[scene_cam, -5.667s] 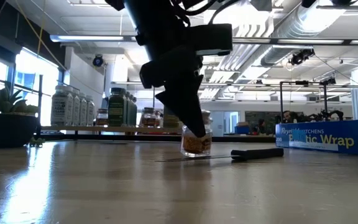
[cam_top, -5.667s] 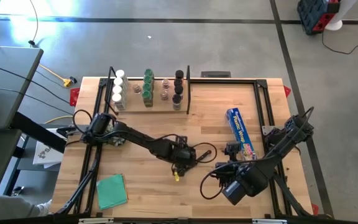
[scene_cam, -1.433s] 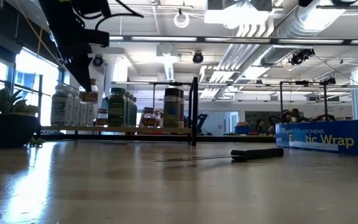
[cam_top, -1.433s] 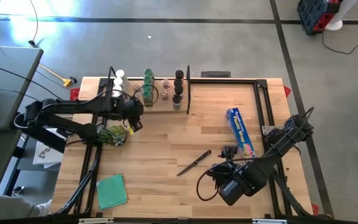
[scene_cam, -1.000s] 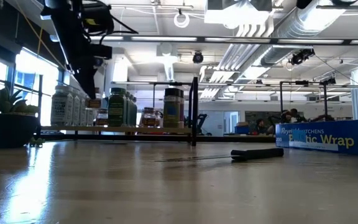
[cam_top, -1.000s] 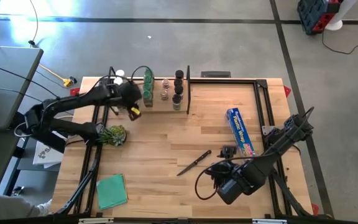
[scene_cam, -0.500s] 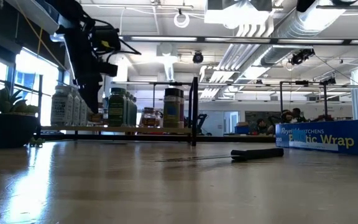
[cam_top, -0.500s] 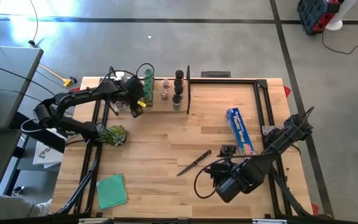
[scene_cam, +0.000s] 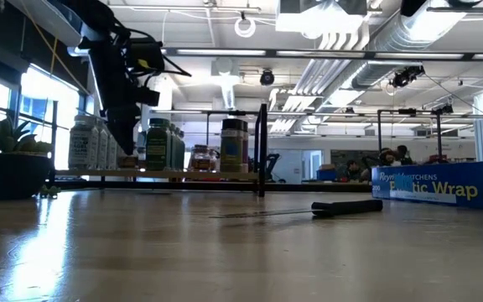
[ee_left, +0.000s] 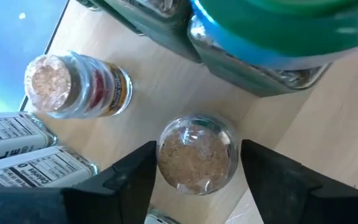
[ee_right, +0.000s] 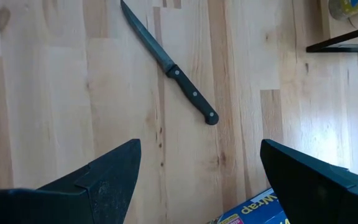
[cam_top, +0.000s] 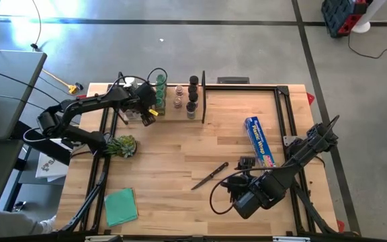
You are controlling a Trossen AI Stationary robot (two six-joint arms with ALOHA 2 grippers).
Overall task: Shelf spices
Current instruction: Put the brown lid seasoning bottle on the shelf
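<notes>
Reaching over the shelf at the table's far edge, the left gripper points down at a clear jar of brownish spice standing on the pale plank. Its two fingers flank the jar with a thin gap on each side — the hold is loosened, not clamped. In the high view that gripper sits between the white-capped jars and the green-capped jars, towards the plank's near edge. A second clear jar with a red and yellow label stands just beside the first, and the black-capped jars line up by the black rod at the shelf's right end.

The right gripper hangs wide open and empty above bare table near the front (its arm waits there). Under it lies a knife, with a blue wrap box beside it — a green cloth and a small plant sit on the left.
</notes>
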